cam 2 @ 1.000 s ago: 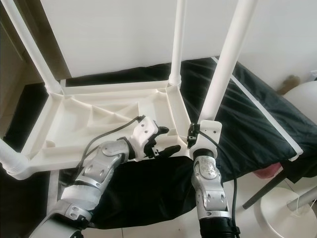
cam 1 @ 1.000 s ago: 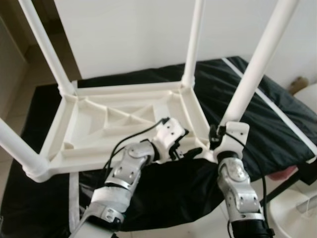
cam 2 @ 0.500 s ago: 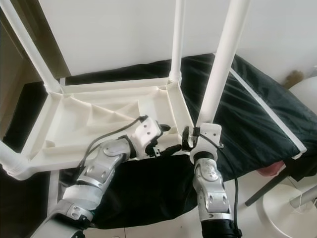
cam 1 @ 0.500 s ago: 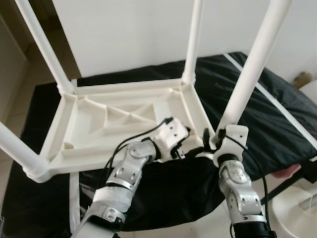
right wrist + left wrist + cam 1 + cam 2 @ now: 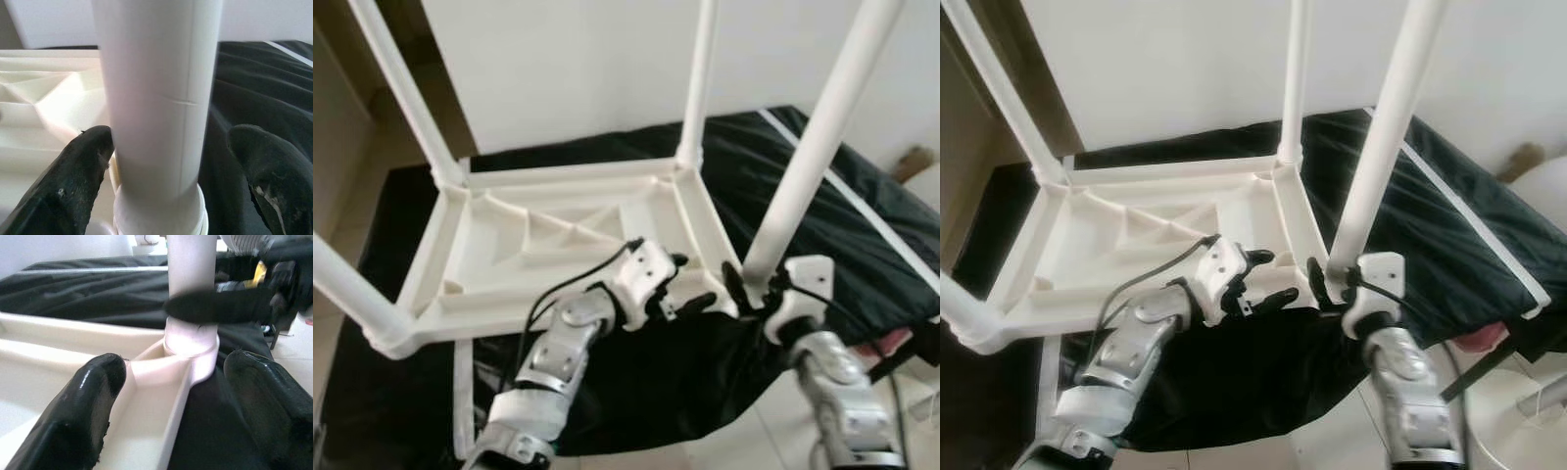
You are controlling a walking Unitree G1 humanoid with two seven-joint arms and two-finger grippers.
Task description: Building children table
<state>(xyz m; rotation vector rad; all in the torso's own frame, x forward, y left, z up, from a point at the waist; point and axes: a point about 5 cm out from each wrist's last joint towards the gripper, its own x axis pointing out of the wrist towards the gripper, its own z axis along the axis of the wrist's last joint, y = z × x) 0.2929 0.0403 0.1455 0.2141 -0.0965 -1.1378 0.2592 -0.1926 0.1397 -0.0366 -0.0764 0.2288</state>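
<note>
**Both end effectors at the near right leg of the upturned table**

The right end effector [image 5: 1330, 284] stood spread wide around the foot of the leg [image 5: 1386, 137]; in the right wrist view one finger [image 5: 78, 181] lay just beside the leg, the other well clear of it. The left end effector [image 5: 690, 289] was also wide, empty, its fingers [image 5: 93, 401] either side of the table's corner rim, pointing at the same leg's socket [image 5: 191, 345].

Beyond them the white table [image 5: 558, 245] lay upside down on a black sheet [image 5: 862, 225], its ribbed underside facing up. Three more legs rose from the other corners: far right [image 5: 697, 78], far left [image 5: 401, 88], near left [image 5: 347, 289]. Behind stood a white wall [image 5: 578, 59]. Right of the right arm, something white and round [image 5: 1518, 421] sat on the floor.
</note>
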